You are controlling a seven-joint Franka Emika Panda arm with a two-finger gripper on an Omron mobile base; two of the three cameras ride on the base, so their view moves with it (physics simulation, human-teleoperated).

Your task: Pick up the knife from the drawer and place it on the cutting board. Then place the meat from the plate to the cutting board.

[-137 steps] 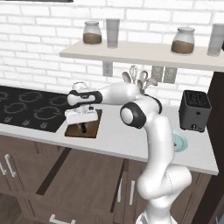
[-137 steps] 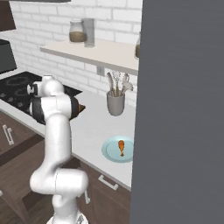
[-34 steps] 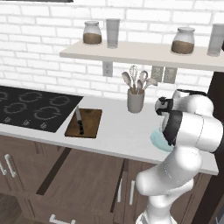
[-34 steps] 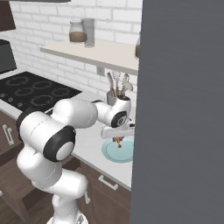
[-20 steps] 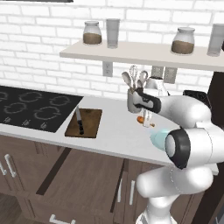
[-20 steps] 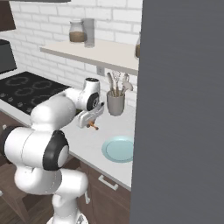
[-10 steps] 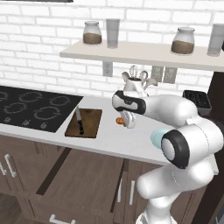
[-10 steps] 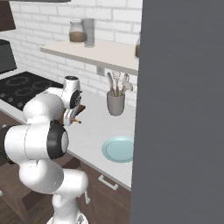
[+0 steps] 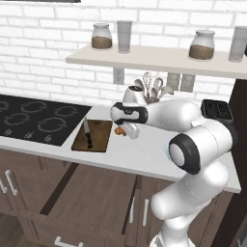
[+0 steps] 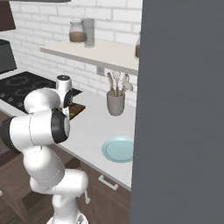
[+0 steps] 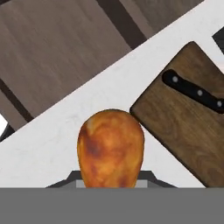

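My gripper (image 9: pixel 121 131) is shut on the meat (image 9: pixel 119 130), an orange-brown drumstick, and holds it above the white counter just right of the cutting board (image 9: pixel 96 140). In the hand view the meat (image 11: pixel 110 146) hides the fingertips, and the board (image 11: pixel 183 131) lies to the upper right. The black-handled knife (image 9: pixel 87 134) rests on the board, as the hand view also shows (image 11: pixel 192 91). The pale blue plate (image 10: pixel 119 148) sits bare near the counter's front edge. The drawer (image 9: pixel 91 198) stands pulled out below the board.
A grey crock of spoons and a whisk (image 9: pixel 149 96) stands behind the arm. The black cooktop (image 9: pixel 34 120) lies left of the board, a black toaster (image 9: pixel 216 110) at the far right. A shelf with jars (image 9: pixel 154 55) hangs above. A tall grey panel (image 10: pixel 183 109) blocks the right.
The arm has swung left from the plate toward the cutting board, carrying the meat with it. The plate now lies bare. Knife and board have not moved.
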